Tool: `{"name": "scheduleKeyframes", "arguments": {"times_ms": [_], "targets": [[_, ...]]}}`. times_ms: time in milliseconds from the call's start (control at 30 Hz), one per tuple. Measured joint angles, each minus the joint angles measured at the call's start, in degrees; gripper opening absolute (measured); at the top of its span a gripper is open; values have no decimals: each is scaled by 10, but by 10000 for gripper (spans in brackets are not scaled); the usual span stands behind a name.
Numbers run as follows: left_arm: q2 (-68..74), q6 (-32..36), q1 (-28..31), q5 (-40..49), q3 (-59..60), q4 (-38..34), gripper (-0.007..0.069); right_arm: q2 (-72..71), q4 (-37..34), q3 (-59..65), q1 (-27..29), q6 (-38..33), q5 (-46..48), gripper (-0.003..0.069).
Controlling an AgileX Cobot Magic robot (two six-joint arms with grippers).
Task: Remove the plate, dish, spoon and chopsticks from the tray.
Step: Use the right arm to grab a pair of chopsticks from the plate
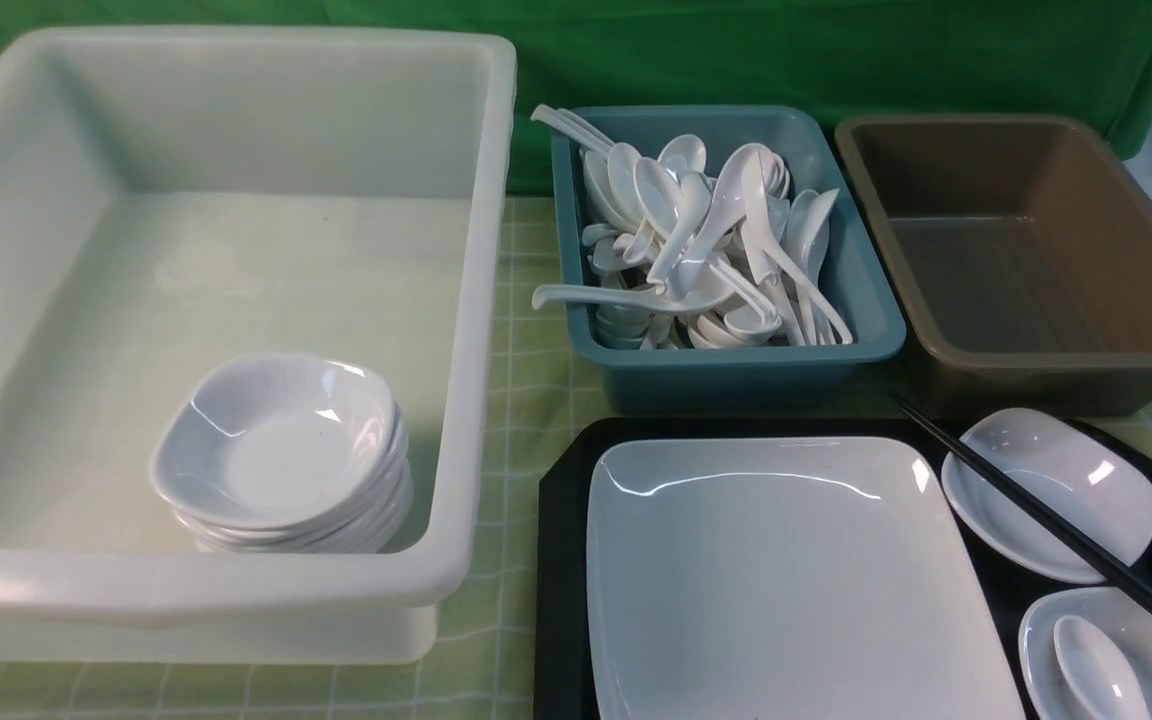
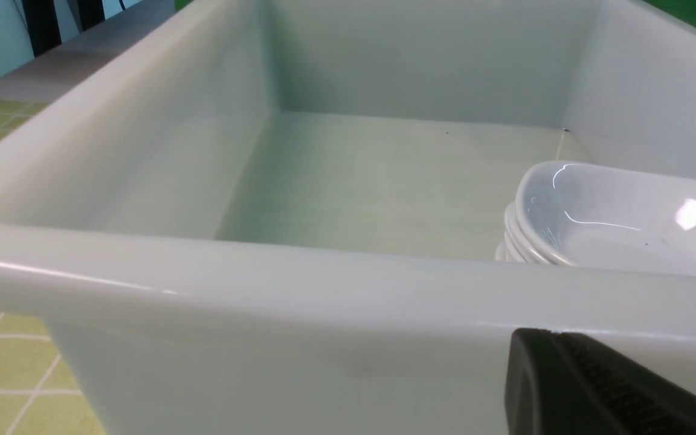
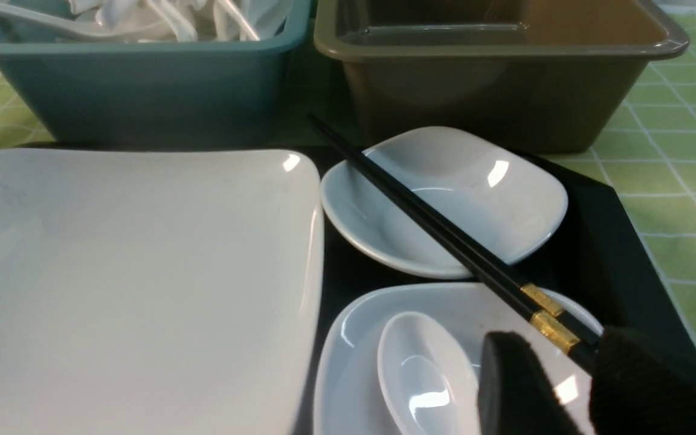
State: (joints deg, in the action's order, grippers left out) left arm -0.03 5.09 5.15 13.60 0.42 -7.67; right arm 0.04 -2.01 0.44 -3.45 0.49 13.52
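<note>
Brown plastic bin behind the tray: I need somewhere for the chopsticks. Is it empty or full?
Empty: in the front view the brown rectangular plastic bin shows only bare floor and walls.

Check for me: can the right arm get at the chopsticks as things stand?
Probably yes. The right gripper stands open beside the gold-banded end of the chopsticks, which lie uncovered across two small dishes.

Three containers on a green checked cloth (image 1: 526,420).
The white tub (image 1: 481,300) holds a stack of small bowls (image 1: 281,450); the teal bin (image 1: 736,378) is heaped with white spoons (image 1: 706,240); the brown bin (image 1: 1036,385) stands right of it.
</note>
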Motion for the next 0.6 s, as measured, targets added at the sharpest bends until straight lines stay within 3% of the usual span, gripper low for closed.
{"name": "scheduleKeyframes", "arguments": {"times_ms": [367, 433, 533, 600], "targets": [[0, -14, 0, -26, 0, -16, 23, 0, 0, 0, 0, 0, 0, 240], [0, -54, 0, -52, 0, -74, 23, 0, 0, 0, 0, 0, 0, 240], [0, -144, 0, -111, 0, -228, 23, 0, 0, 0, 0, 0, 0, 240], [0, -172, 0, -146, 0, -278, 23, 0, 0, 0, 0, 0, 0, 240]]}}
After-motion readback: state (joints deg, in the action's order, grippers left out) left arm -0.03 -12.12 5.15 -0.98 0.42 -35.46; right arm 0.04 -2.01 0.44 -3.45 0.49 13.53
